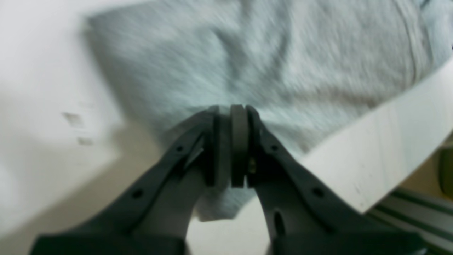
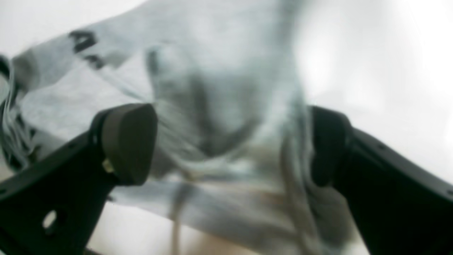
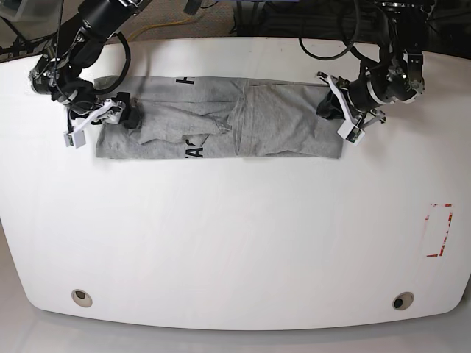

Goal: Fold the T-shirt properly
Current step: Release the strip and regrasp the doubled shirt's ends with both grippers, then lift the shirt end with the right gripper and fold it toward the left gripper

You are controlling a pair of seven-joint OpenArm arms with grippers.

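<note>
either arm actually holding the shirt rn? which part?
Left gripper is shut on the T-shirt at its end edge. Right gripper is open, straddling fabric, holding nothing.

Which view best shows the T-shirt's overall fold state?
The base view: the whole T-shirt lies as a long strip on the white table. The left wrist view shows only blurred grey cloth by the shut left pincer; the right wrist view shows bunched fabric between open jaws.

Two black arms with exposed black cables looping near their upper links. Left end effector (image 1: 231,147): matte black tapered fingers (image 1: 300,184) pierced by small round holes and one oval slot, faced with flat dark grey pads (image 1: 240,141). Right end effector (image 2: 233,145): black fingers with rounded dark brown pads (image 2: 129,141), a pale screw at the pad base. White brackets are mounted at both wrists.
</note>
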